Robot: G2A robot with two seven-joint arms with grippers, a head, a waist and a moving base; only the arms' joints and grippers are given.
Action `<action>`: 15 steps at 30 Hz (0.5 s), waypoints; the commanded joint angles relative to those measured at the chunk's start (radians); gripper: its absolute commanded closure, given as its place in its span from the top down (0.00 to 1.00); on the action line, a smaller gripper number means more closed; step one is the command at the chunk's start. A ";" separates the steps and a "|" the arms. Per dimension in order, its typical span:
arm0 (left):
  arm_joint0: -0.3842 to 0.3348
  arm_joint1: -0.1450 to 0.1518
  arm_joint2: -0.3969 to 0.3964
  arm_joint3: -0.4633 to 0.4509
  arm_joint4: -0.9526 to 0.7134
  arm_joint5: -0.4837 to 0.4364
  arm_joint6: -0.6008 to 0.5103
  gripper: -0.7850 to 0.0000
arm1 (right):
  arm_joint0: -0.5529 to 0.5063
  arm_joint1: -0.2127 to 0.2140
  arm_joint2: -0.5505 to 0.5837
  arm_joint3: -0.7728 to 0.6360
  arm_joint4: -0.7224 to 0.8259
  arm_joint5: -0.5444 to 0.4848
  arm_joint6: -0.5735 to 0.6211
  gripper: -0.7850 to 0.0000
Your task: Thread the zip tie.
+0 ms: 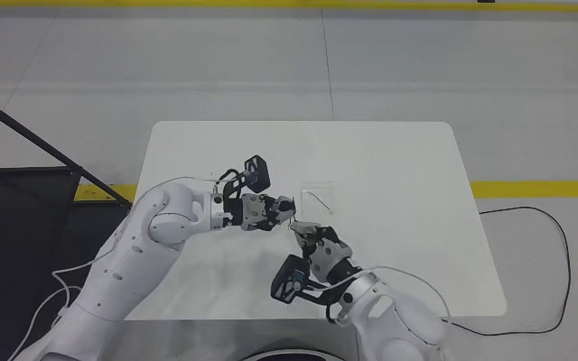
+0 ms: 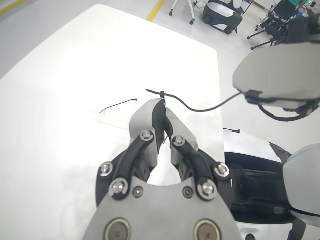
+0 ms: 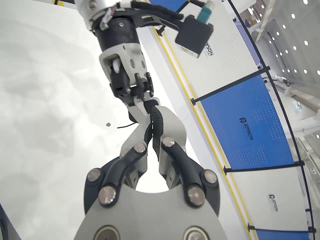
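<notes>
A thin black zip tie (image 2: 197, 109) hangs between my two grippers above the middle of the white table (image 1: 406, 180). My left gripper (image 2: 163, 106) is shut on the strap just below the small square head (image 2: 162, 93). A short tip (image 2: 148, 90) pokes out past the head. From the head the strap curves away to my right gripper (image 2: 247, 93), which is shut on it. In the right wrist view my right gripper (image 3: 152, 116) has its fingers pressed together, right against the left gripper's fingertips (image 3: 140, 111). In the top view the left gripper (image 1: 287, 209) and right gripper (image 1: 301, 232) nearly touch.
A second black zip tie (image 2: 117, 104) lies flat on a clear plastic sheet (image 1: 327, 188) just beyond the grippers. A tiny dark speck (image 3: 108, 124) sits on the table. The table's far and right parts are bare. Yellow floor lines and panels stand beyond the edge.
</notes>
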 commanded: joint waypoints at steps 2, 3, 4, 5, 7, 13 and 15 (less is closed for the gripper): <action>0.001 0.001 -0.001 0.002 0.008 -0.006 0.011 0.00 | 0.014 -0.002 -0.017 0.009 -0.003 0.007 0.018 0.00; 0.001 0.001 -0.002 0.002 0.010 -0.009 0.014 0.00 | 0.017 -0.003 -0.020 0.011 -0.004 0.011 0.024 0.00; 0.002 0.002 -0.002 0.001 0.012 -0.012 0.017 0.00 | 0.019 -0.004 -0.024 0.012 -0.003 0.013 0.027 0.00; 0.003 0.002 -0.003 0.002 0.015 -0.015 0.019 0.00 | 0.020 -0.004 -0.026 0.012 -0.001 0.018 0.029 0.00; 0.005 0.003 -0.004 0.001 0.018 -0.015 0.025 0.00 | 0.023 -0.004 -0.029 0.015 0.000 0.023 0.031 0.00; 0.007 0.005 -0.003 0.004 0.017 -0.014 0.034 0.00 | 0.023 -0.006 -0.032 0.013 -0.006 0.074 0.025 0.00; 0.006 0.005 -0.002 0.006 0.014 -0.014 0.034 0.00 | 0.015 -0.006 -0.032 0.010 -0.009 0.117 0.015 0.00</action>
